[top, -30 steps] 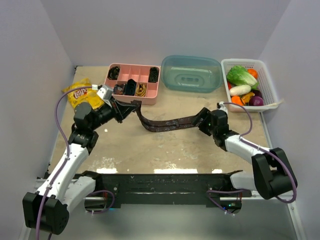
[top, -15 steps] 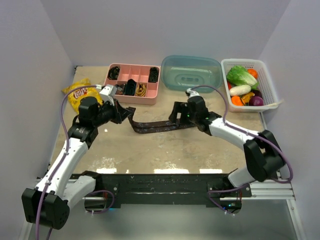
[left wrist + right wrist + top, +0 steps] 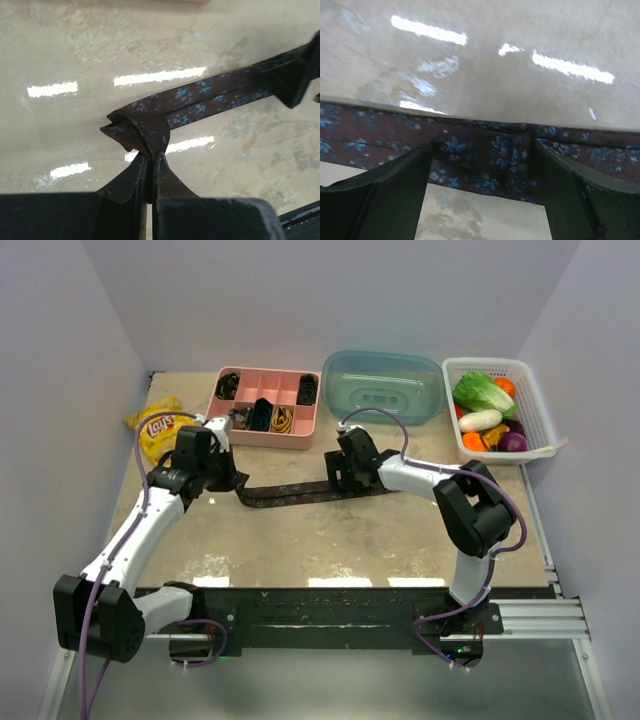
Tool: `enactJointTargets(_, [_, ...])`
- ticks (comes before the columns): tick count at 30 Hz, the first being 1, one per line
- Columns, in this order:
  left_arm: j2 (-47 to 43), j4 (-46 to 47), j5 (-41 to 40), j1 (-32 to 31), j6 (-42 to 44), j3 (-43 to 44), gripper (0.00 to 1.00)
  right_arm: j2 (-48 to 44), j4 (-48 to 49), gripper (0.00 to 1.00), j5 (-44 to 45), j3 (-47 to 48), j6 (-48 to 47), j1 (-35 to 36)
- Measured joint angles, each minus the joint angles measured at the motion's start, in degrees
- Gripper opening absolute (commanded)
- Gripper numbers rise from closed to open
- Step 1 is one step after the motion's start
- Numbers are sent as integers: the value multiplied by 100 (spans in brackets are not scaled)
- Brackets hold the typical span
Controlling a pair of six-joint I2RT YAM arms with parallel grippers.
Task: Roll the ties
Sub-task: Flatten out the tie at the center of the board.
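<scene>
The dark maroon tie [image 3: 300, 491] with small blue flowers lies stretched left to right on the table. My left gripper [image 3: 232, 481] is shut on its folded left end, seen pinched between the fingertips in the left wrist view [image 3: 150, 156], with the tie [image 3: 200, 100] running away to the right. My right gripper [image 3: 336, 476] is open and stands over the tie's middle. In the right wrist view the tie [image 3: 485, 160] lies flat between the spread fingers [image 3: 395, 185] of the right gripper [image 3: 482, 150], which do not hold it.
A pink divided tray [image 3: 300, 431] with small items stands behind the tie. A teal tub [image 3: 383, 387] is at the back middle, a white basket [image 3: 533, 390] of vegetables at the back right, and a yellow chips bag [image 3: 158, 426] at the back left.
My right gripper has slid left along the tie from its right end to its middle. My left gripper has moved left and lower with the tie end, and the tie now lies flatter.
</scene>
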Motion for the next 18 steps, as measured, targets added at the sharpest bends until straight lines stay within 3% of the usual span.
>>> enactJointTargets(7, [579, -380, -651, 0, 127, 59, 8, -131, -328, 85, 444, -184, -2, -9])
enactJointTargets(18, [1333, -767, -1408, 0, 411, 297, 12, -658, -1080, 86, 813, -660, 376, -223])
